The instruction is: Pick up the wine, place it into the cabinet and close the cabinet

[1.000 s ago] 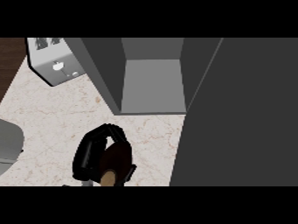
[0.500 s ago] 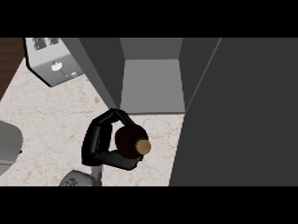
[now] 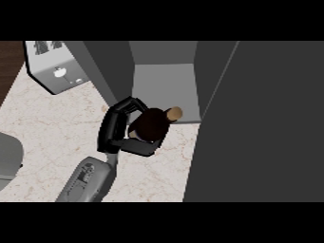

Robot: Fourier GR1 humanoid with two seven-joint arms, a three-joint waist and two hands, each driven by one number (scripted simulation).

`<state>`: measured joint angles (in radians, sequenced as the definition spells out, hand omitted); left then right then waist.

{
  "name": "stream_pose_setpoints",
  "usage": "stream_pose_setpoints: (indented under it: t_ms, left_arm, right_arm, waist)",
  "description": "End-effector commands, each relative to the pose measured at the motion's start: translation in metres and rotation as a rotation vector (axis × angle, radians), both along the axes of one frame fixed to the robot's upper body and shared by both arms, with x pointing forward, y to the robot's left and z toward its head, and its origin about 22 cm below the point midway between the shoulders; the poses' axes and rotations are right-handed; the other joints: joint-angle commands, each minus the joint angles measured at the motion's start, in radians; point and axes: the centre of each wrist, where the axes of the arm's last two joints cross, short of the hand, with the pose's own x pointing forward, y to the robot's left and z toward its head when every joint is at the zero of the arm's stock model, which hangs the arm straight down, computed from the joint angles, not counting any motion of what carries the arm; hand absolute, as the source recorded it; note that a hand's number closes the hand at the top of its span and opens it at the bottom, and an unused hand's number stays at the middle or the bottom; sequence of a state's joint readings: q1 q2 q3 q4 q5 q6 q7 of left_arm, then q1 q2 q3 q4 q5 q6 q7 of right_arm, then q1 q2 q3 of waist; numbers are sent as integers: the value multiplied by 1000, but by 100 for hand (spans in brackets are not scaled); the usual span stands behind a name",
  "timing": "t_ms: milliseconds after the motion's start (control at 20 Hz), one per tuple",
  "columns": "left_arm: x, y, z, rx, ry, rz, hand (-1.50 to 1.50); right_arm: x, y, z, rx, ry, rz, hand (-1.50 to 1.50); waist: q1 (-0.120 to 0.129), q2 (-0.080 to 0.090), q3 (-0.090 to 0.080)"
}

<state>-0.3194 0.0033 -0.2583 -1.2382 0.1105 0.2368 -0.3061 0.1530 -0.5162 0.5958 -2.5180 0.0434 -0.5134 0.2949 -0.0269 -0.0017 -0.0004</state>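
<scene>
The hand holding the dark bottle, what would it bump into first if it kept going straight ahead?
Probably nothing at once: the hand carries the dark wine bottle toward the open grey cabinet, whose back wall would come first. Depth is unclear.

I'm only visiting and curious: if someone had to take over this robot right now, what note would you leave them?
Left hand: curled round the wine bottle, held at the front edge of the open cabinet.
Right hand: not in view.
Cabinet door: open, at the right.
Done: wine picked up and brought to the opening.
Left: set the bottle inside, let go, close the door.
Toaster stands left of the cabinet.
</scene>
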Motion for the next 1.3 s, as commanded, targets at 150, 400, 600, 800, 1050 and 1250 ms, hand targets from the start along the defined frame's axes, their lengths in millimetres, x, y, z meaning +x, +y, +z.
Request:
stream_pose_setpoints:
  t_ms: [150,400,600,800,1050,1250]
  left_arm:
    - [28,-3,0,11,40,-16,150]
    - [59,-15,6,-3,30,2,150]
    - [65,-25,1,-17,48,-11,150]
    - [73,-30,1,-11,65,13,150]
    - [84,-38,5,38,86,42,150]
    - [95,-42,6,143,118,71,150]
  right_arm:
    - [-42,-11,36,97,-8,76,-150]
    - [-31,-5,24,104,-36,57,-150]
    - [-31,-9,32,114,-43,80,-150]
    - [-29,-14,35,103,-21,81,-150]
    - [-33,-16,32,109,-46,83,-150]
    - [-26,-10,23,107,-34,109,-150]
  waist:
    - [-5,-1,0]
    - [-12,3,0]
    - [-20,5,0]
    - [-18,8,0]
    - [-39,8,1]
    - [-47,14,0]
